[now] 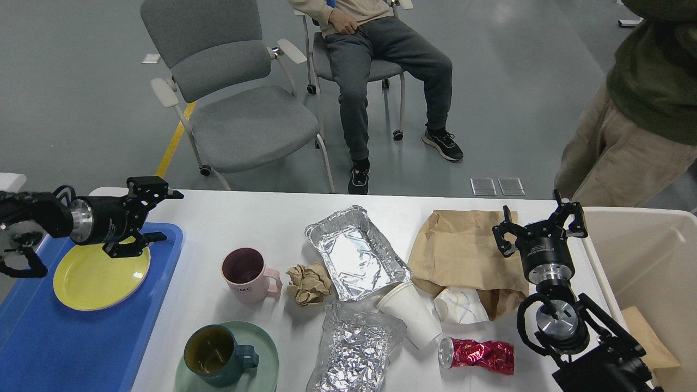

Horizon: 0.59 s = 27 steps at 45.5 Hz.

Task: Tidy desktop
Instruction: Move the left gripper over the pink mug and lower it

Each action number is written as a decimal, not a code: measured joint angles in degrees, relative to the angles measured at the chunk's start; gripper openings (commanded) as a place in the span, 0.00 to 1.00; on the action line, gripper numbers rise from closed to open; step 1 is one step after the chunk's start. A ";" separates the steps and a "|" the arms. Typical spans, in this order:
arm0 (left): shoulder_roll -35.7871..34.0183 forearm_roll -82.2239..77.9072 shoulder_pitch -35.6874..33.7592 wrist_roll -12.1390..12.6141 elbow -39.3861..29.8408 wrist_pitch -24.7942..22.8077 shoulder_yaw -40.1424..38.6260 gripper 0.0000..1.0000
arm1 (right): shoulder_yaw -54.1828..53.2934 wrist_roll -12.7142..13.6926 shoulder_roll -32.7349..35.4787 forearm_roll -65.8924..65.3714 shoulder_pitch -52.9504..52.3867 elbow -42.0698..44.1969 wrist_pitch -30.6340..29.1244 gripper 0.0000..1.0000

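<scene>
- Counter [245, 218] fills the lower frame, mostly uncleared: only a plate [98, 277] sits in the tray [49, 348] at left.
- Mugs, foil, cups, bag [463, 250] and can [479, 355] remain.
- Left gripper [155, 215], over the tray's corner, spread and empty.
- Right gripper [539, 223], by the bin [642, 256], spread and empty.

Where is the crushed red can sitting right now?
In the head view, the crushed red can lies on its side near the desktop's front right edge, just below the squashed white paper cup and left of the right arm.
</scene>
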<state>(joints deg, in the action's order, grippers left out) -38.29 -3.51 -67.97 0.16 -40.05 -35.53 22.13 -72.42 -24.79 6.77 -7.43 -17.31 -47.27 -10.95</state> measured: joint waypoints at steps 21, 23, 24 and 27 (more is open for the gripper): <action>18.24 1.26 -42.20 -0.42 -22.93 -0.51 48.75 0.97 | 0.00 0.00 0.00 0.00 0.00 0.01 0.00 1.00; 21.15 2.32 -46.72 -0.54 -27.52 -0.50 51.51 0.97 | 0.00 0.00 0.00 0.00 0.01 0.04 0.00 1.00; 22.41 2.89 -48.71 -0.57 -29.58 -0.44 52.54 0.97 | 0.00 0.00 0.00 0.00 0.01 0.05 0.00 1.00; 25.71 4.76 -55.34 -0.62 -36.42 -0.15 54.88 0.97 | 0.00 0.00 0.00 0.01 0.01 0.07 0.00 1.00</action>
<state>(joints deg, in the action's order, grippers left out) -12.58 1.25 -123.32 -0.46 -76.46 -35.68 77.01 -72.42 -24.78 6.77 -7.43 -17.31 -47.20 -10.96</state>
